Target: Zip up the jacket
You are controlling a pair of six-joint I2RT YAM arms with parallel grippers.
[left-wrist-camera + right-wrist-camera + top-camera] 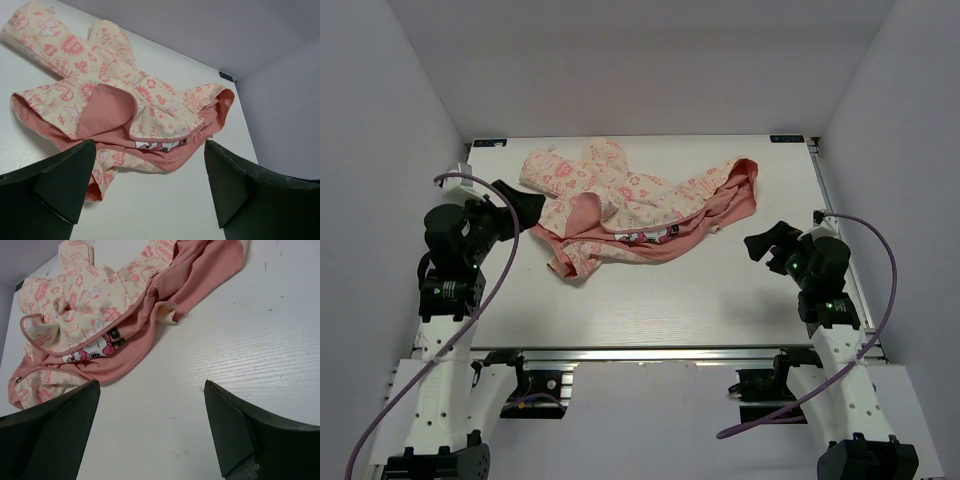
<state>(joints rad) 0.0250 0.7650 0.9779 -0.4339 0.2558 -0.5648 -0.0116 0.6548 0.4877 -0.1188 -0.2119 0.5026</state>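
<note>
Jacket (640, 210) crumpled, unzipped, lining showing, on table (720, 290). Left jaws wide, empty, just beside its left edge; right jaws wide, empty, apart off its right. Best: spread flat, align zipper (134, 308) ends.

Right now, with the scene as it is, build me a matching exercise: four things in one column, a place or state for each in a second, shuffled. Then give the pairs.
Things
1. cream hooded fabric jacket with pink print
2. left black two-finger gripper
3. right black two-finger gripper
4. white wood-grain table

Places or states
A. open, over bare table, apart from the jacket
B. crumpled, unzipped, salmon-pink lining showing
C. bears the jacket
D. open, close by the jacket's edge

Pairs: 1-B, 2-D, 3-A, 4-C
</note>
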